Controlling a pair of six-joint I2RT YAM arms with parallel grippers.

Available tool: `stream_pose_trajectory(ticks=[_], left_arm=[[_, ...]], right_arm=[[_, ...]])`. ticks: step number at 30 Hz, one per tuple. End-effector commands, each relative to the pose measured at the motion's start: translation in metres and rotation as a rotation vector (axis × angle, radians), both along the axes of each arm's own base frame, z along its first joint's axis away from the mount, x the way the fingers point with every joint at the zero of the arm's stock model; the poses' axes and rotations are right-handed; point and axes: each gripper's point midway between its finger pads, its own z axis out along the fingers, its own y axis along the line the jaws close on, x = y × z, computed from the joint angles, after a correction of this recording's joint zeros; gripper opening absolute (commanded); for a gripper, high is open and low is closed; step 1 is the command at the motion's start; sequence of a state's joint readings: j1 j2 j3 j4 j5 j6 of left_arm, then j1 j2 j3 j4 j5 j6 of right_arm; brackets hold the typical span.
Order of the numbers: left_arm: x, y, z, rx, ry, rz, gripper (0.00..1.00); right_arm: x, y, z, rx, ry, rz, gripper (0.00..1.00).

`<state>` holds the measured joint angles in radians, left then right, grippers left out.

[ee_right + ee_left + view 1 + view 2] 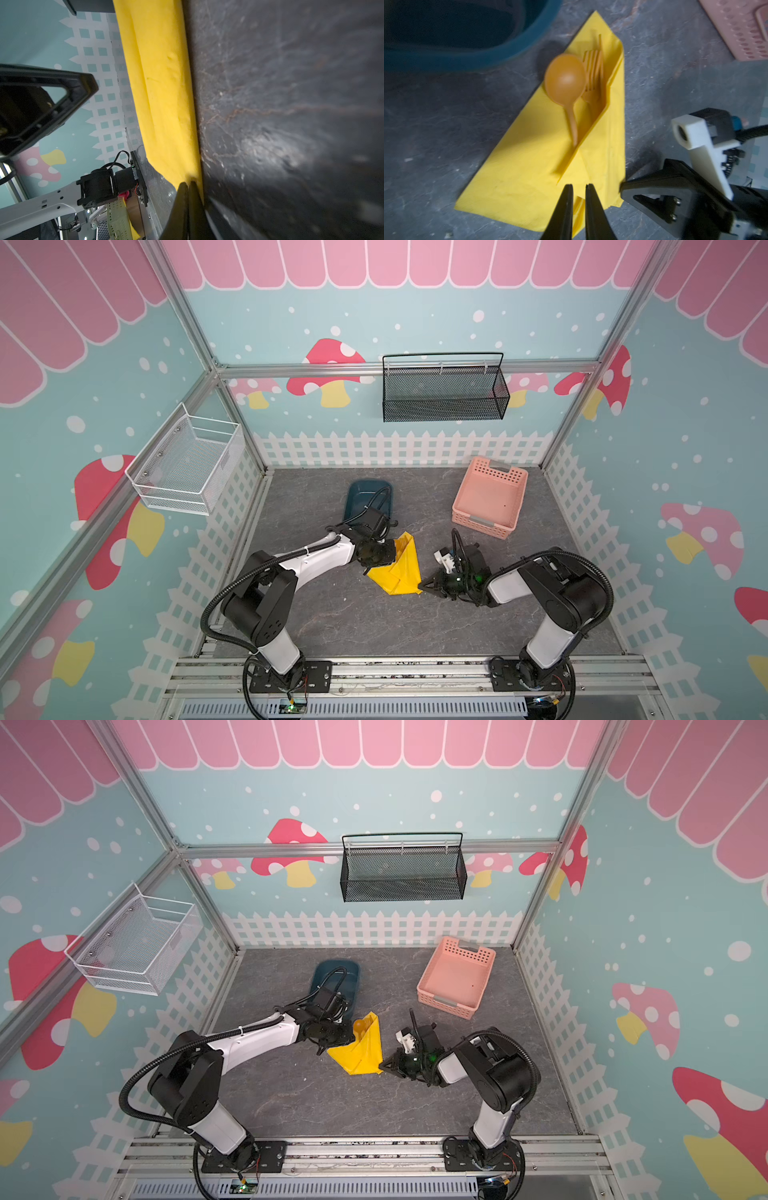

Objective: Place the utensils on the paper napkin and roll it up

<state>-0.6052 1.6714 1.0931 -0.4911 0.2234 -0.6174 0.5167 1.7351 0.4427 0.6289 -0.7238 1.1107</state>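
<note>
The yellow paper napkin [399, 572] [361, 1052] lies mid-table, one side folded over the utensils. In the left wrist view an orange spoon [564, 79], a fork [592, 70] and a slim third orange piece [600, 44] stick out of the napkin's [529, 176] fold. My left gripper [579, 185] [395, 556] hovers at the napkin's left side, its jaws a narrow gap apart with nothing between them. At the napkin's near right corner [166, 93], my right gripper [188, 182] [422, 585] is shut on the paper.
A dark blue tub [361, 493] sits just behind the left gripper. A pink perforated basket [482, 524] stands at the back right. A black mesh basket [444, 389] and a white wire basket [187, 464] hang on the walls.
</note>
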Motion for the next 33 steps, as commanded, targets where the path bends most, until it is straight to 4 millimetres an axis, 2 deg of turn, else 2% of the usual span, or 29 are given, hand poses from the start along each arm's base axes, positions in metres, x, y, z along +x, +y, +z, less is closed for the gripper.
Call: stream_pose_trajectory(ticks=[1, 5, 8, 14, 22, 26, 33], left_arm=[[-0.003, -0.027, 0.017, -0.026, -0.02, -0.079, 0.16], [-0.007, -0.056, 0.01, -0.04, 0.003, -0.146, 0.17], [-0.011, -0.061, -0.007, -0.024, 0.044, -0.159, 0.17], [-0.019, -0.044, -0.039, 0.051, 0.097, -0.126, 0.15], [-0.023, -0.02, -0.058, 0.116, 0.12, -0.085, 0.14], [-0.023, -0.015, -0.06, 0.122, 0.12, -0.074, 0.14], [-0.019, -0.011, -0.05, 0.11, 0.088, -0.052, 0.13]], right_arm=[[-0.006, -0.01, -0.022, -0.073, 0.07, -0.024, 0.05], [-0.006, -0.009, -0.022, -0.072, 0.069, -0.024, 0.05], [-0.007, -0.01, -0.022, -0.072, 0.068, -0.024, 0.05], [-0.007, -0.01, -0.021, -0.071, 0.067, -0.026, 0.05], [-0.007, -0.011, -0.021, -0.073, 0.067, -0.026, 0.05], [-0.008, -0.011, -0.022, -0.075, 0.068, -0.026, 0.05], [-0.009, -0.011, -0.022, -0.077, 0.071, -0.026, 0.05]])
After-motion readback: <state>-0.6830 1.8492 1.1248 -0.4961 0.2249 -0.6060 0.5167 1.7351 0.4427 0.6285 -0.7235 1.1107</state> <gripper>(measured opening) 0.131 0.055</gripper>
